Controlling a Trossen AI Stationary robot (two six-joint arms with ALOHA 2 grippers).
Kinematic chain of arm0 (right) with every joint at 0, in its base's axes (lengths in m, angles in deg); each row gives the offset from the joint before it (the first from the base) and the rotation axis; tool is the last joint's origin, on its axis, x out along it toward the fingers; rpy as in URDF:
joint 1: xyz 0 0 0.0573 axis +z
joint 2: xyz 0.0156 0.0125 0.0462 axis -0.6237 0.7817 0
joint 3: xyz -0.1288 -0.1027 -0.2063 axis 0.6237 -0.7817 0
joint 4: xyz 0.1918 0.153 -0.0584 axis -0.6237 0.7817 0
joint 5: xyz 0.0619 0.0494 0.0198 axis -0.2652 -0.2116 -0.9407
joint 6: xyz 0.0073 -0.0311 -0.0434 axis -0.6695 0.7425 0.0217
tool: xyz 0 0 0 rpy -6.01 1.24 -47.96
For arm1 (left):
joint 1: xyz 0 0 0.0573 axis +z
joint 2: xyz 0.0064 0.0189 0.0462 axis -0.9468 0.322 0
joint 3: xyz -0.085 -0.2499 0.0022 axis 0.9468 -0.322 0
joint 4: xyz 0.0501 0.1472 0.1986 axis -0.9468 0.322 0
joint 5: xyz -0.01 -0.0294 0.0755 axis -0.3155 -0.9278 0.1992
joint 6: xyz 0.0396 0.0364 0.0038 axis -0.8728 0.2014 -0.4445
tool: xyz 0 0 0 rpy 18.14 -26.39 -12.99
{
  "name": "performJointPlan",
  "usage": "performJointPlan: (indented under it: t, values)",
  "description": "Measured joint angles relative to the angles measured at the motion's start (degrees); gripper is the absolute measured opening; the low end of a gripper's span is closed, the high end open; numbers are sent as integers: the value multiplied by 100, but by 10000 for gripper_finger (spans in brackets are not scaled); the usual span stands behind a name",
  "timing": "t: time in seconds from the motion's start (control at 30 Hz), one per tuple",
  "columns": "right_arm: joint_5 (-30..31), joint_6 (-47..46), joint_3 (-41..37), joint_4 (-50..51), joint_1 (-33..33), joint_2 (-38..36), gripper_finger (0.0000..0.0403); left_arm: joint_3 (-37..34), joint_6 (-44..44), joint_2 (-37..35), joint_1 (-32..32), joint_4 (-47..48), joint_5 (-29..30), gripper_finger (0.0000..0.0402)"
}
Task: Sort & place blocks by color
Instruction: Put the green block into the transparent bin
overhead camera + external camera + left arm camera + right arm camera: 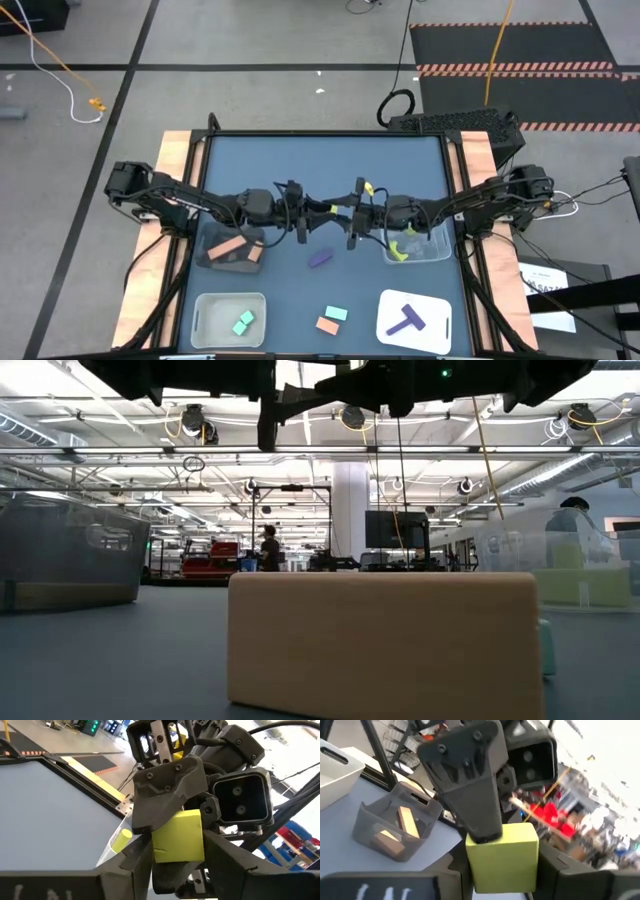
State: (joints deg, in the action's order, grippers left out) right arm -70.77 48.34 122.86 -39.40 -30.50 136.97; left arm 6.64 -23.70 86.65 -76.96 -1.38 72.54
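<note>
**A:** From above, where is the piece in play?

**B:** Over mid-table. The left gripper (318, 209) and right gripper (345, 211) meet tip to tip with the yellow-green cube (333, 209) between them, well clear of the table. I read it as a handover: the clear bin (440, 250) with the yellow-green pieces lies on the right arm's side. The dark bin (205, 252) holds salmon blocks. A purple block (320, 259), a mint block (336, 313) and a salmon block (326, 325) lie loose on the table.

**A:** And the level camera?

**B:** Little help. A salmon block (385, 645) fills the foreground, the arms are dark shapes overhead, and a person (270, 548) stands far off in the room.

**A:** The left wrist?

**B:** Its own fingers (225, 857) flank the cube (177, 837) closely but are opening to let it go. One finger of the other arm (167, 790) lies over the cube's top.

**A:** The right wrist?

**B:** The mirror of it: the cube (502, 855) sits snug between this arm's fingers (560, 867), with the left arm's finger (470, 785) over the top. The right grips while the left lets go, on crossed faces so neither blocks the other. The left has to let go fully before they part, or the cube could twist loose.
</note>
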Motion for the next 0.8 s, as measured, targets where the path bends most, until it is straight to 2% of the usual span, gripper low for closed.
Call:
performJointPlan:
  t: [0.17,0.3,0.57,0.67,0.8]
  values:
    - [493,-466,-1,685,34,-369,114,-2,-284,-11,19,-6,64,206]
    - [540,-871,-1,1602,31,-901,113,-2,-399,-11,54,1,57,227]
    - [528,-1788,-1,3046,29,-1999,113,-2,-374,-9,133,178,37,234]
    - [528,-2521,-1,3817,27,-2352,113,-2,-344,-9,131,318,15,229]
    - [525,-4047,-1,5340,29,-2784,115,-2,-307,-9,127,592,11,221]
